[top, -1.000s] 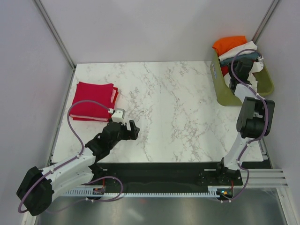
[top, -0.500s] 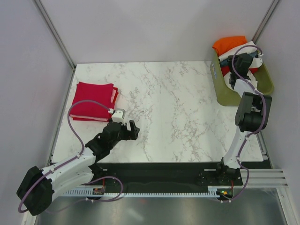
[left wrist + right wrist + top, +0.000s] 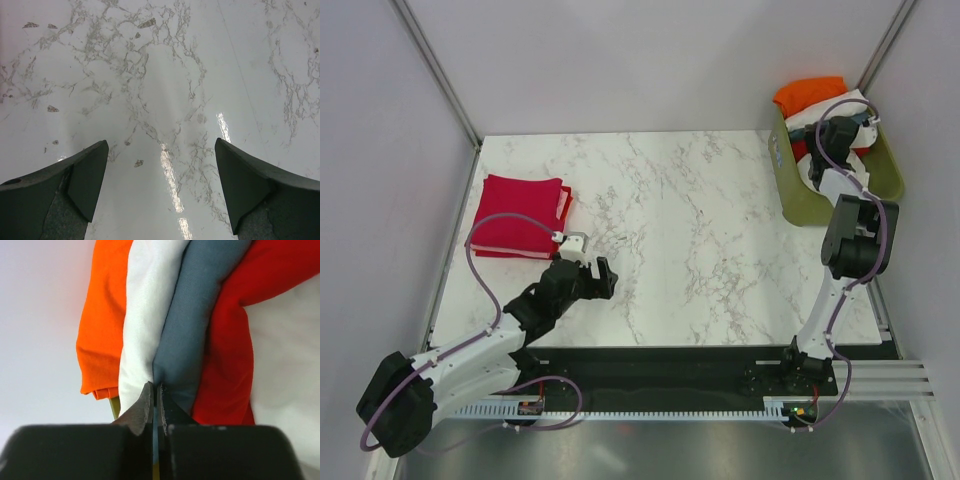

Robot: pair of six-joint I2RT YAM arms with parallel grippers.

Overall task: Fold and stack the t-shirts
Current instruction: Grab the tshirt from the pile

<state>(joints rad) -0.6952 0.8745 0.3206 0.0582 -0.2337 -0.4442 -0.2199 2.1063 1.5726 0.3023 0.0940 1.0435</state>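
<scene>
Marble table (image 3: 700,220) held a folded crimson t-shirt (image 3: 520,215) at ten o'clock of the left gripper (image 3: 590,262), jaws spread wide. At two o'clock, in the olive basket (image 3: 798,205), the right gripper (image 3: 155,401) pinched the slate blue-grey t-shirt (image 3: 200,315) at its edge.

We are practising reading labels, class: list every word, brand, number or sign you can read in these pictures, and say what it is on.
No text can be read in any view.
On the folded red t-shirt: no legible label.
On the green basket: pale marks on its wall, too small to read.
On the blue-grey t-shirt pinched by the right pincer: plain cloth, no print.
</scene>
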